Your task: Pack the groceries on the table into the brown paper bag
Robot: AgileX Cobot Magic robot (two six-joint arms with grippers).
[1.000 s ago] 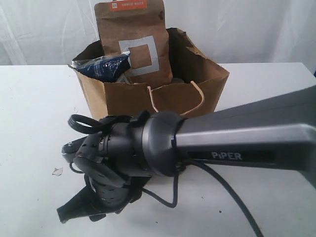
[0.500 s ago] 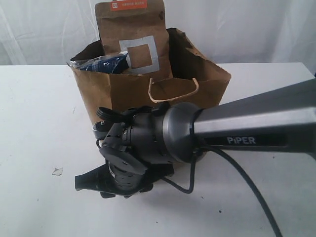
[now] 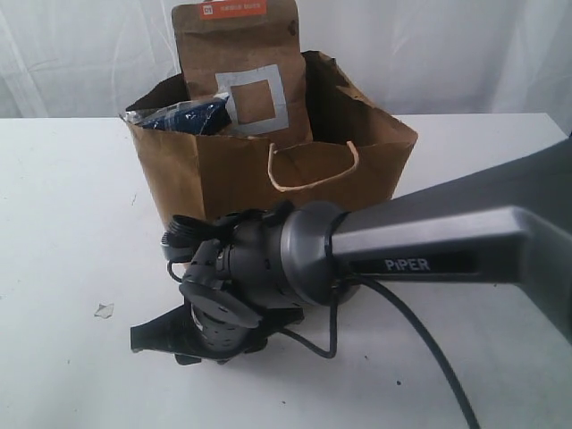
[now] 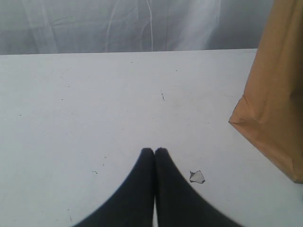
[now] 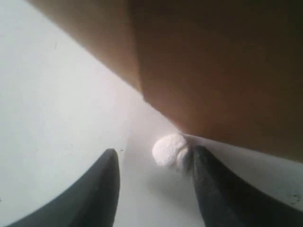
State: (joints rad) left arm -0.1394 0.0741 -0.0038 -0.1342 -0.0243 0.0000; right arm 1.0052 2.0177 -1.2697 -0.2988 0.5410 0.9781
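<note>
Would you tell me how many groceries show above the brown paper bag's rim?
2: a brown pouch with orange top stands at the rear; a dark blue noodle packet lies at the left rim. Others may be hidden inside the bag.

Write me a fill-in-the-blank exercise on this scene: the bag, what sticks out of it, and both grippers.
1. The brown pouch stands in the brown paper bag with its orange top ___ the bag's rim.
2. The left gripper has its jaws ___.
3. A small ___ lump lies on the table between the parted fingers of the right gripper.

Missing words: above; shut; white.
</note>
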